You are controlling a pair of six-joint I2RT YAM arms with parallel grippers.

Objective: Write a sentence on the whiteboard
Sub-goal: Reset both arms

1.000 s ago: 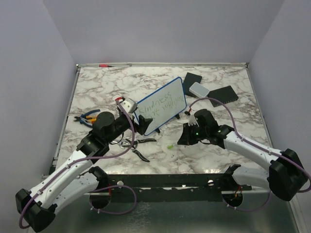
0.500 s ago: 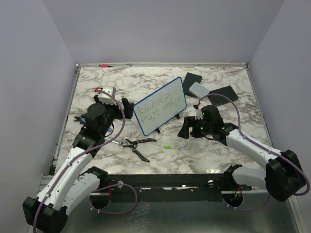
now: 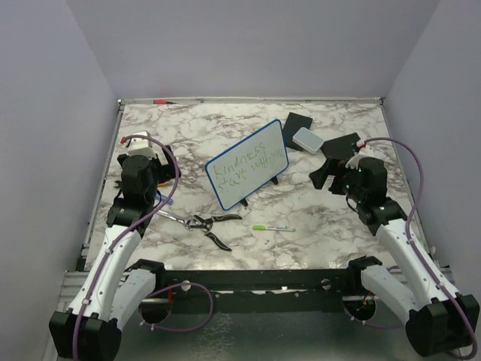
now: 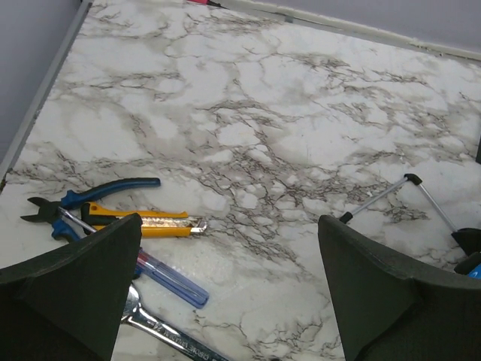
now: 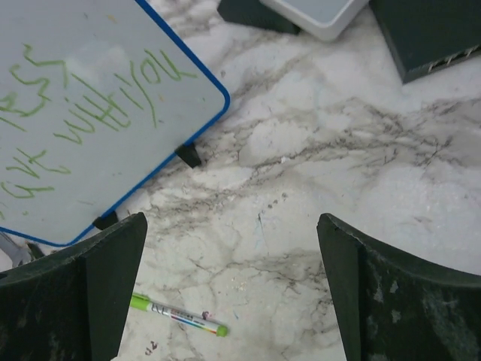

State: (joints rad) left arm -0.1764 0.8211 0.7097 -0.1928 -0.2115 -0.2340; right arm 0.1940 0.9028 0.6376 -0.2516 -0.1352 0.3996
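Observation:
The whiteboard point(image 3: 248, 164) stands tilted on its black feet at mid-table, blue-framed, also filling the upper left of the right wrist view point(image 5: 83, 113). The sentence point(image 3: 246, 162) runs across it in two lines of thin green handwriting point(image 5: 98, 105). A green marker pen point(image 3: 272, 227) lies flat on the marble in front of the board point(image 5: 177, 315). My left gripper point(image 3: 140, 171) hovers well left of the board, open and empty point(image 4: 229, 226). My right gripper point(image 3: 325, 174) is right of the board, open and empty point(image 5: 231, 226).
Black-handled pliers point(image 3: 210, 224) and a wrench point(image 3: 174, 218) lie front left. Blue cutters point(image 4: 83, 197), a yellow utility knife point(image 4: 143, 219) and a blue screwdriver point(image 4: 169, 280) lie under my left gripper. Black pads point(image 3: 298, 122) point(image 3: 346, 144) and a white box point(image 3: 307, 138) sit behind the board.
My right gripper opened, left the green pen on the table and drew back to the right. My left gripper pulled away from the board's left edge and moved left.

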